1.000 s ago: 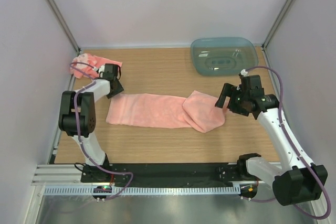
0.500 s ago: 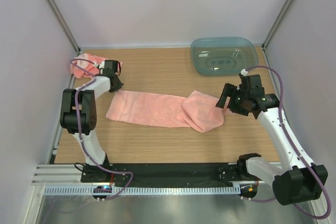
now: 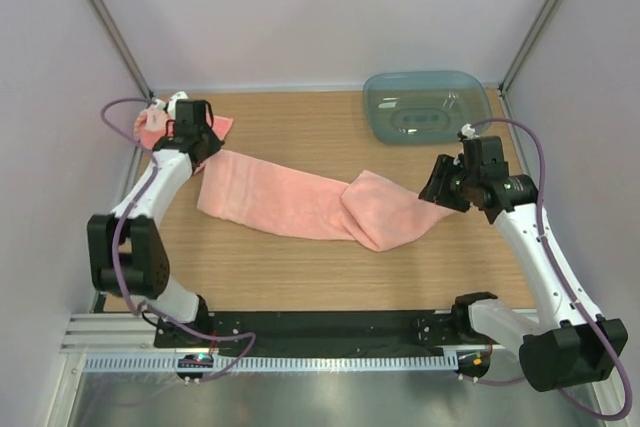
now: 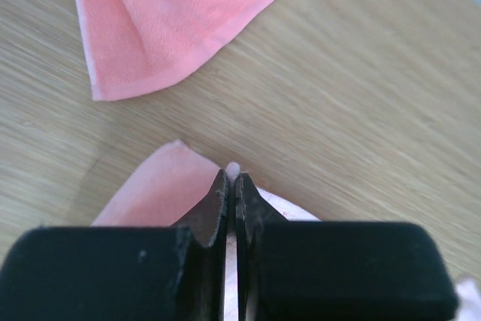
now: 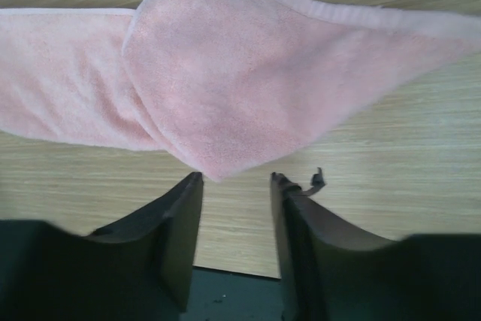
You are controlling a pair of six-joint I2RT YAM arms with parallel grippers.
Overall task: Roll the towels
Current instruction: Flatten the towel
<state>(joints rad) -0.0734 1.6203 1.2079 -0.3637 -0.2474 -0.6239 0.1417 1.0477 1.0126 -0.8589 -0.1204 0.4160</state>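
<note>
**Towels on the wood: one stretched between the arms, one bunched at far left**

Towels, both salmon pink, lie on the wooden surface (image 3: 300,137). The long towel (image 3: 280,197) runs slantwise from far left towards the near right. Its right end is folded over on itself into a thicker, rounded flap with a corner pointing right.

The left tool (image 4: 233,178) is clenched on the far-left corner of the long towel. Its wrist view shows the jaws pressed together with a sliver of pale cloth poking out between the tips.

The second towel (image 3: 222,128) is bunched in the far-left corner, just beyond that tool and partly hidden by it.

The right tool (image 5: 234,178) is released. Its jaws stand apart with nothing between them, and the pointed corner of the folded flap lies just ahead of the tips.

A translucent blue-green tub (image 3: 427,107) sits at the far right, apart from both towels.
</note>
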